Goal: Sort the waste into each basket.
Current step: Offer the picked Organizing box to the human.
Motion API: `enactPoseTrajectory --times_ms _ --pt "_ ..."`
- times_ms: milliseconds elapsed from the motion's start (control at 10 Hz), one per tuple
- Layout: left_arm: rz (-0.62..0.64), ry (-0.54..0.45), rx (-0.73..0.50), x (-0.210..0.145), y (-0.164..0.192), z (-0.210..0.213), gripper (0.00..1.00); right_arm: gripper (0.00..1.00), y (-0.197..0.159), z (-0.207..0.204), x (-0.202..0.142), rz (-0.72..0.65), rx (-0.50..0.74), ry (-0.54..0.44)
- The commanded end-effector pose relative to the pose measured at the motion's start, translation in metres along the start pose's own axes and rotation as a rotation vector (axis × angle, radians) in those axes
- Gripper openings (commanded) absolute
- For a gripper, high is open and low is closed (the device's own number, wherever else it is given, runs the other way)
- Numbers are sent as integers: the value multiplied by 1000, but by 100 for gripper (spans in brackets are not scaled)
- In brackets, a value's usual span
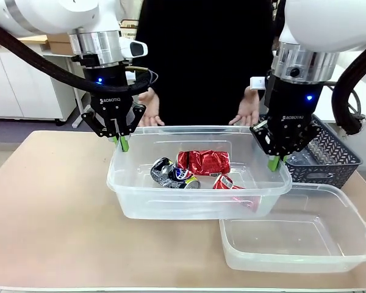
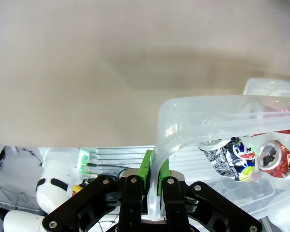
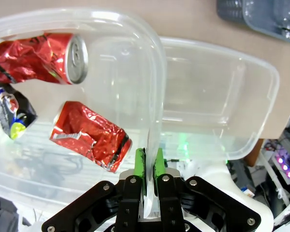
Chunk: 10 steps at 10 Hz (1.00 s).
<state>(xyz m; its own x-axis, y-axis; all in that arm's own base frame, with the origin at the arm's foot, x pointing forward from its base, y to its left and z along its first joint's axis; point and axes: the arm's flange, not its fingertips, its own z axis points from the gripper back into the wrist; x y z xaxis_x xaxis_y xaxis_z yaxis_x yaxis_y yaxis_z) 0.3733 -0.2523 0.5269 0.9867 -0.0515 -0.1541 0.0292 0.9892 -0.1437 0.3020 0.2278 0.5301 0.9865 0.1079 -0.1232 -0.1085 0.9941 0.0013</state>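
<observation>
Empty tub [image 1: 293, 239] lies nearest; left gripper [image 1: 122, 144] and right gripper [image 1: 273, 162] pinch opposite rims of the can-filled tub [image 1: 171, 204].

Robotics lab; white arm [image 1: 49, 15] upper left of the front view, another arm [image 1: 329, 24] upper right, black cable looms [image 1: 24, 58] off both; plain tan table [image 1: 49, 207]; white cabinets [image 1: 15, 85] far left with cardboard boxes [image 1: 58, 43] on top; lit electronics [image 3: 282, 159] lower right in the right wrist view.
</observation>
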Motion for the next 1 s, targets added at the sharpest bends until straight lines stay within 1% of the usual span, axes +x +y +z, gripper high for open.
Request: enactPoseTrajectory --times_ms 0,100,200,300,400,500,600,700,800,900 --pt "15 17 -5 26 -3 5 7 9 20 9 54 48 -9 46" --pt "21 27 -13 55 -6 9 7 9 31 13 85 74 -17 49" --pt "41 -2 -1 82 -9 9 7 9 41 14 112 92 -11 38" --pt "10 51 23 106 -15 4 7 9 48 12 138 117 16 33" --pt "0 58 14 123 -19 1 7 9 53 7 153 100 33 33" --pt "18 54 8 138 -22 -3 7 9 57 1 163 100 52 29" --pt "36 72 -17 146 -25 -6 7 9 58 -7 168 95 81 5" --pt "26 38 65 135 20 -13 7 9 54 -26 166 100 103 38" --pt "26 38 65 135 20 -13 7 9 25 -15 170 60 -15 78" --pt "26 38 65 135 20 -13 7 9 25 -15 170 60 -15 78"
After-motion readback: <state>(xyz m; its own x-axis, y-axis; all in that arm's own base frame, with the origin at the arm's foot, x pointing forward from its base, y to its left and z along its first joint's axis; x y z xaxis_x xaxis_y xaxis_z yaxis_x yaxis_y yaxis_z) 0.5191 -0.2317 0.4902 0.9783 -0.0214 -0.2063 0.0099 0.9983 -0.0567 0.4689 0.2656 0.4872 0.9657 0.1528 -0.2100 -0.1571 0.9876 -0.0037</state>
